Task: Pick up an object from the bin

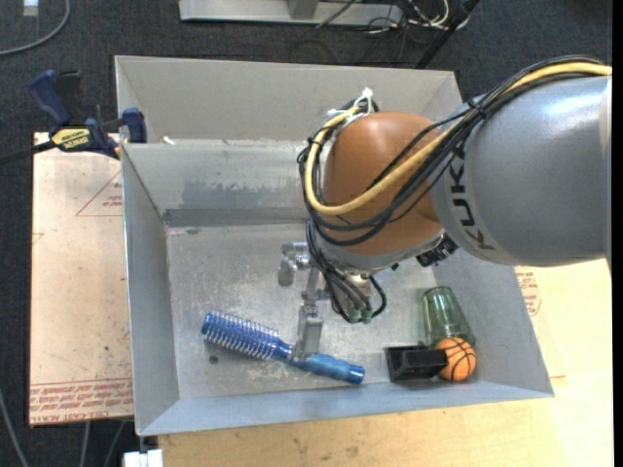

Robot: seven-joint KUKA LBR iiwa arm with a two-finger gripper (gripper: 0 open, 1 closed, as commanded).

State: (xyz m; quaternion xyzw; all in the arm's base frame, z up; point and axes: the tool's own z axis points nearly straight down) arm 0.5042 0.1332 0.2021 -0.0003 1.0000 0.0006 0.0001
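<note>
A blue hairbrush lies near the bin's front wall, its bristled head [238, 337] to the left and its smooth handle [333, 367] to the right. My gripper [310, 339] hangs under the arm's orange cover and reaches down to the middle of the brush, just above where head and handle meet. Whether it touches the brush I cannot tell.
In the front right corner lie a green see-through cup [443, 313] on its side, a small orange ball [457, 358] and a black block [413, 363]. The arm and its cables cover the middle and right of the bin.
</note>
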